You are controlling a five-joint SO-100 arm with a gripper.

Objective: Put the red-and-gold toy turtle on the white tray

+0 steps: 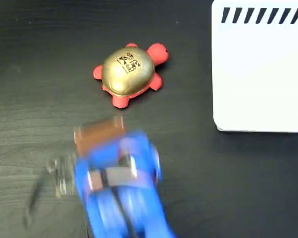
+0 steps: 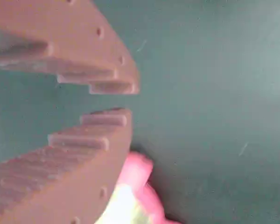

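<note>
The red-and-gold toy turtle [image 1: 129,72] sits upright on the dark table, its red head pointing up and right; in the wrist view only a blurred red and pale part of the turtle [image 2: 135,186] shows at the bottom edge. The white tray [image 1: 260,74] lies at the top right, apart from the turtle. My gripper [image 1: 100,130], with brown fingers on a blue arm, is blurred just below the turtle and not touching it. In the wrist view the gripper [image 2: 126,100] has its toothed fingertips almost together, with only a thin slit of table between them and nothing held.
The dark wood-grain table [image 1: 35,59] fills both views. A blurred grey metal part and a cable [image 1: 54,181] sit to the left of the blue arm [image 1: 121,198].
</note>
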